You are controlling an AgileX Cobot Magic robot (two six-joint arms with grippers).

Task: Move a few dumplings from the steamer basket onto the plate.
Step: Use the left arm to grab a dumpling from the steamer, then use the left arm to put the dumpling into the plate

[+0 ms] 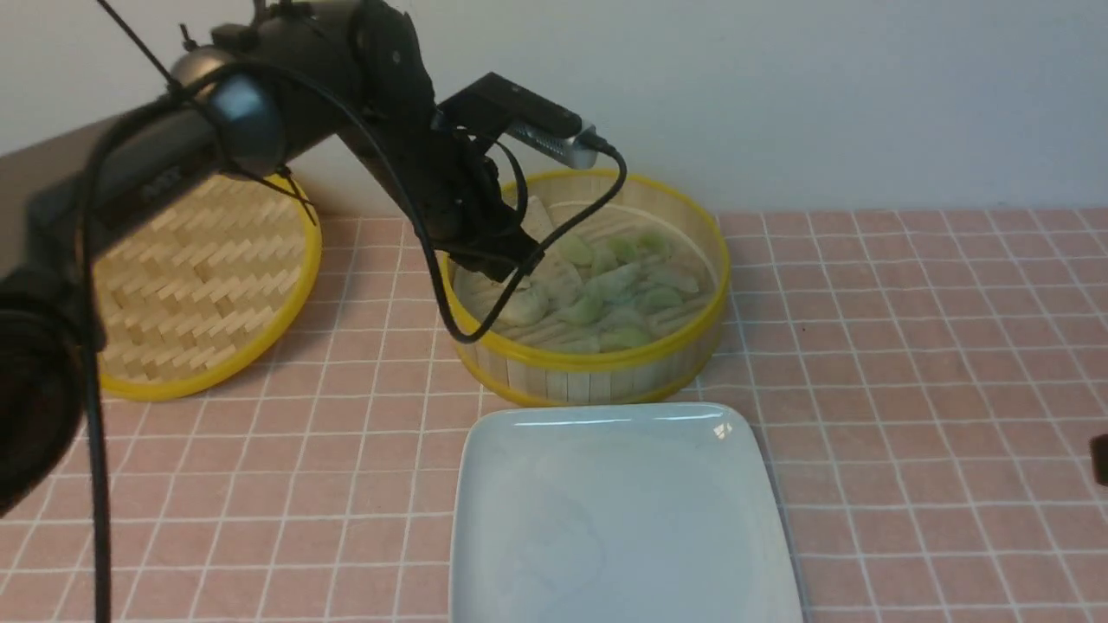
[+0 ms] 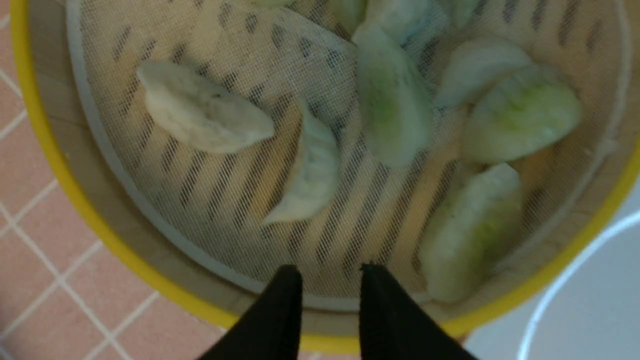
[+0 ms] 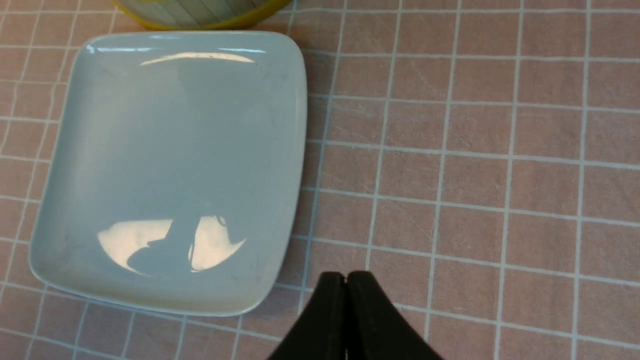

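The steamer basket [image 1: 597,368] stands at the table's middle back with several pale green and creamy dumplings [image 1: 606,285] on its liner. My left gripper [image 1: 506,260] hangs over the basket's left part, open and empty. In the left wrist view it [image 2: 331,272] is above the near wall of the basket [image 2: 45,150], with a creamy dumpling [image 2: 307,170] just ahead of the fingertips and greener ones [image 2: 520,112] beside it. The white plate [image 1: 619,519] lies bare in front of the basket. My right gripper [image 3: 346,276] is shut and empty over the tablecloth beside the plate [image 3: 170,165].
The flat woven yellow-rimmed lid [image 1: 203,285] leans at the back left, partly behind my left arm. A pink tiled cloth [image 1: 909,363] covers the table. A wall stands close behind the basket. A dark part of the right arm [image 1: 1099,459] shows at the right edge.
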